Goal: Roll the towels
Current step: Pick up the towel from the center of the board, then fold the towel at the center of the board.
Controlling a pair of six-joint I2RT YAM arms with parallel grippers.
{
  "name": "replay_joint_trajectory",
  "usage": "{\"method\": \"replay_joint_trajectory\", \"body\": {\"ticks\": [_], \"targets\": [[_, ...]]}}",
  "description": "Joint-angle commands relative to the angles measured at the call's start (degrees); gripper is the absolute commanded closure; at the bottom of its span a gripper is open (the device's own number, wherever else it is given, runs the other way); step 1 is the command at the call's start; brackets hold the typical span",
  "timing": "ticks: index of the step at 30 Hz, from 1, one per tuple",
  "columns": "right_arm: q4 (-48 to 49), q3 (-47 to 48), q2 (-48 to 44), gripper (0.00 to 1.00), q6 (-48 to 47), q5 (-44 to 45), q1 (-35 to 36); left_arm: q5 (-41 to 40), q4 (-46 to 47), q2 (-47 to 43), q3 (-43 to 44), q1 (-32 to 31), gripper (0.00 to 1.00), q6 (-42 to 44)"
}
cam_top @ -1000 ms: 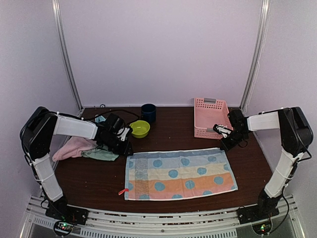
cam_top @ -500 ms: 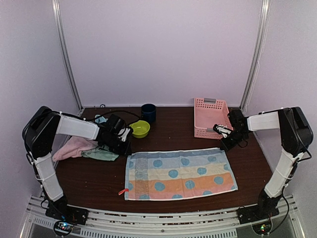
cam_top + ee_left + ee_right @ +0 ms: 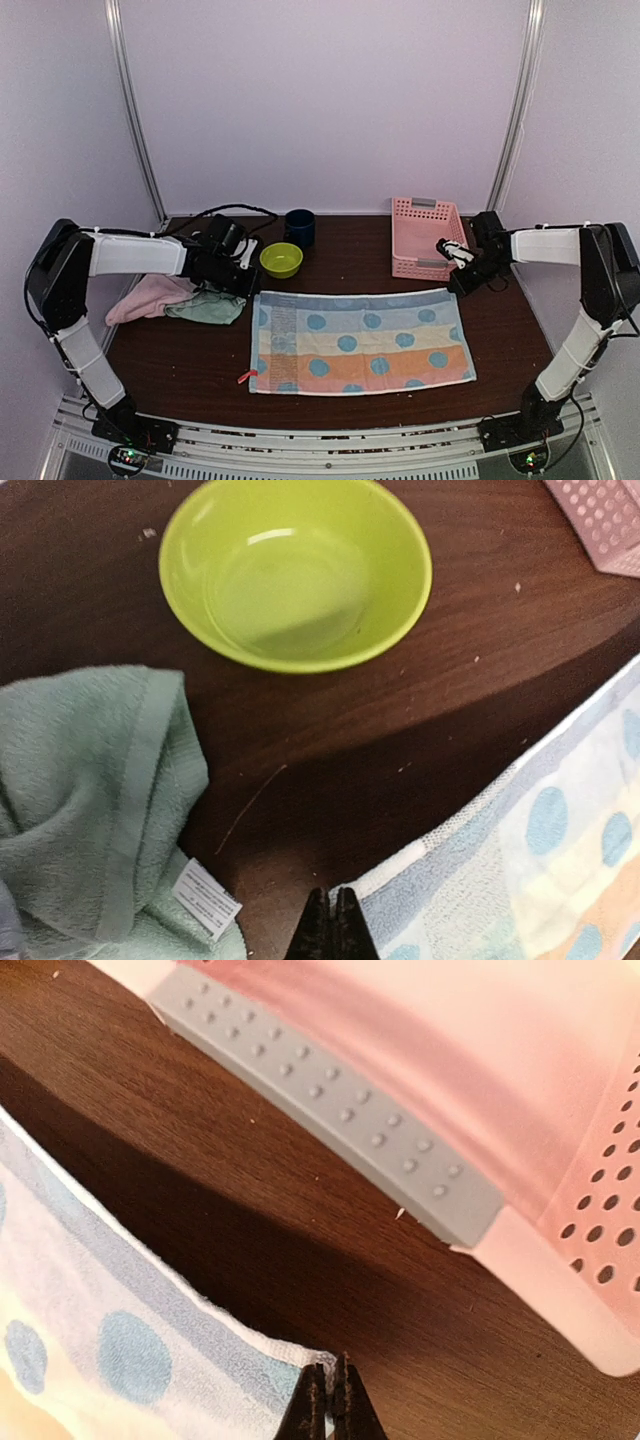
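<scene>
While the patterned towel (image 3: 360, 342), light blue with blue dots and pink and orange bands, is lying spread flat across the middle of the table (image 3: 200, 375) in the top view, its upper left corner is being pinched by the left gripper (image 3: 249, 288). That gripper's fingers (image 3: 320, 935) are being pressed together on the cloth's white edge. The upper right corner is being clamped in the same way by the right gripper (image 3: 455, 287), just below the pink basket (image 3: 425, 237). A mint green towel (image 3: 208, 308) and a pink towel (image 3: 150, 297) are lying crumpled at centre left. A lime-green bowl (image 3: 281, 259) and a dark cup (image 3: 299, 227) are sitting above the spread towel.
</scene>
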Motion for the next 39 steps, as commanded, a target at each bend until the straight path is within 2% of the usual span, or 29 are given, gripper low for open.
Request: {"method": "replay_joint_trajectory", "body": {"ticks": [1, 15, 23, 29, 39], "targets": [[-1.1, 0.4, -4.3, 1.00, -0.3, -1.9, -0.7, -3.1, 0.8, -6.0, 0.6, -0.1, 1.00, 1.6], [-3.5, -0.4, -8.9, 1.00, -3.0, -6.2, -0.7, 0.2, 1.1, -11.8, -3.1, -0.1, 1.00, 1.8], [-6.7, -5.3, -15.2, 1.00, -10.0, -9.7, -0.7, 5.0, 0.6, -17.5, -8.9, -0.1, 1.00, 1.0], [-11.8, -8.2, -20.0, 1.00, -16.3, -16.5, -0.4, 11.0, 0.1, -21.5, -13.0, -0.1, 1.00, 1.6], [-19.1, -11.0, -23.1, 1.00, -26.2, -15.6, -0.4, 12.9, -7.2, -25.0, -15.7, -0.1, 1.00, 2.6]]}}
